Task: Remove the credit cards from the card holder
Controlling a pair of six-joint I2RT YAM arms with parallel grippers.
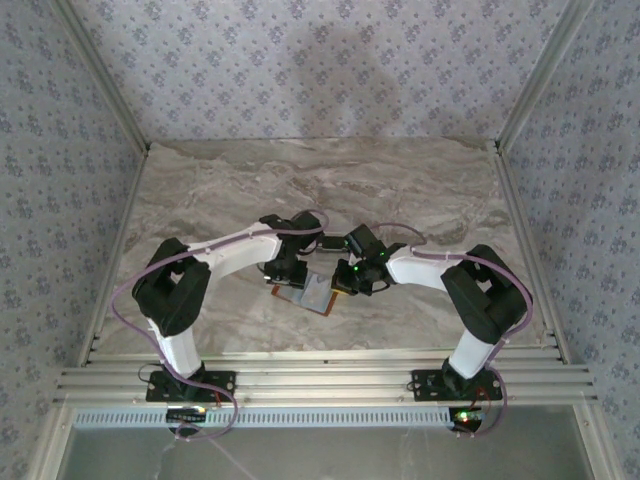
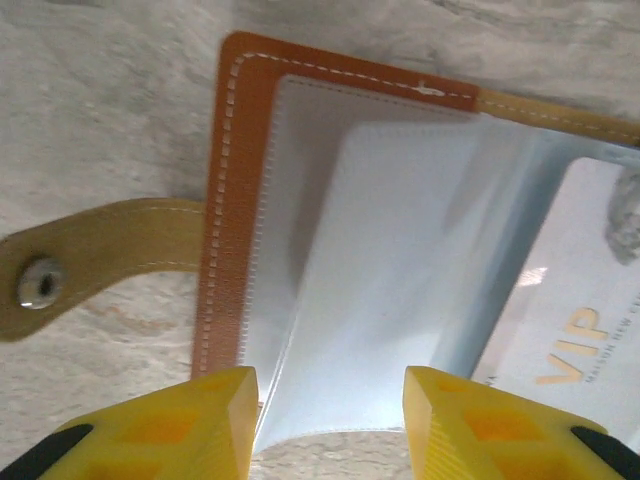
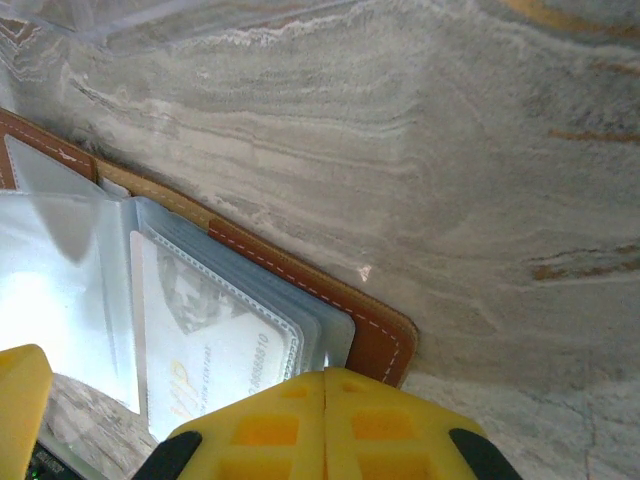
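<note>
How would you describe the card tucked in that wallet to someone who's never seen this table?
Near the front middle of the marble table lies an open orange-brown card holder. Inside one of its clear sleeves sits a whitish card, set apart from the plain sleeve beside it by gold VIP lettering.

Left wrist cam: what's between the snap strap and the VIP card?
Left wrist view: between snap strap and VIP card, the card holder's orange stitched edge, then a clear sleeve.
</note>
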